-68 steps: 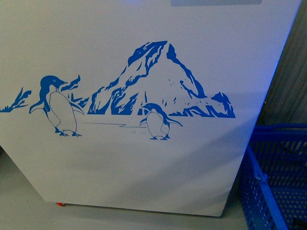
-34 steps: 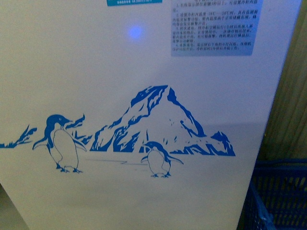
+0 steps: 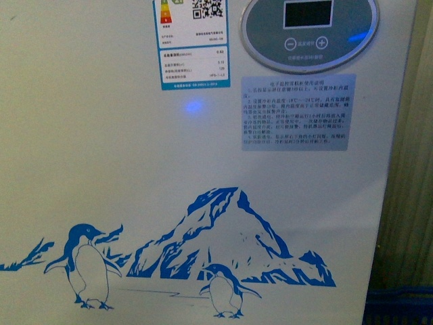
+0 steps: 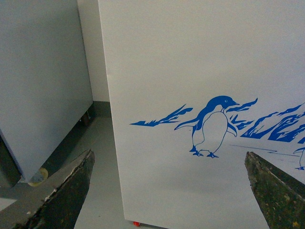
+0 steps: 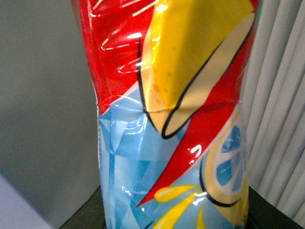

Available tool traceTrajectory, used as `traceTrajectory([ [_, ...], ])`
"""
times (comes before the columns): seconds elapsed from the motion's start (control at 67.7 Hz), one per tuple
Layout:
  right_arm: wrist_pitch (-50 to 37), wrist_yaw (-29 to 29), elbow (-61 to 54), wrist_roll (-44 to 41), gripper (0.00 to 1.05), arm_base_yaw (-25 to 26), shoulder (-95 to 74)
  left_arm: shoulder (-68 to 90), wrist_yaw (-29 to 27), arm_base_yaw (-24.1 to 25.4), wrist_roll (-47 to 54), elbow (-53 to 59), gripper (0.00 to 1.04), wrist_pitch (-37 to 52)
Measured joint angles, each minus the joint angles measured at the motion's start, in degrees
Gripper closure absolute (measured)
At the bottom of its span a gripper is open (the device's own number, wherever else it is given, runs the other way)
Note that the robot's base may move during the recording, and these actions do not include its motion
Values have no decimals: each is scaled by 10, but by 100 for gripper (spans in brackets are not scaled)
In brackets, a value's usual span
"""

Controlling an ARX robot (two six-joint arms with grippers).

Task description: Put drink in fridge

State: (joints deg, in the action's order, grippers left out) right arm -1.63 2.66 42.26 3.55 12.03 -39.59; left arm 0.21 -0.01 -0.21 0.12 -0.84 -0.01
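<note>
Fridge: smooth white front panel. Since a second ago the front view has climbed, so the blue penguin print now sits low in frame, and an oval grey display and label have entered at top. Drink: cylindrical, long axis upright, ends out of frame, glossy crinkled red, blue and yellow wrap, clasped in right gripper. Left gripper: spread wide, empty, facing fridge.

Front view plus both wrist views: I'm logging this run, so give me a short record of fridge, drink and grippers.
fridge: white front fills the front view; lids not visible
display: grey oval, above the penguin-and-mountain print
drink: bottle with red, blue, yellow wrap
left gripper: open, empty, facing the fridge front
right gripper: shut on drink
</note>
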Motion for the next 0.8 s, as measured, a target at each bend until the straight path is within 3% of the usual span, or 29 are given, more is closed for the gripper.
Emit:
traceTrajectory([
  [0.295,45,-41,-2,18,64,-10,113,0,0,0,0,0,8,0],
  [0.473,45,-7,-28,33,64,-39,132,0,0,0,0,0,8,0],
  [0.798,47,-12,-35,42,64,-39,132,0,0,0,0,0,8,0],
])
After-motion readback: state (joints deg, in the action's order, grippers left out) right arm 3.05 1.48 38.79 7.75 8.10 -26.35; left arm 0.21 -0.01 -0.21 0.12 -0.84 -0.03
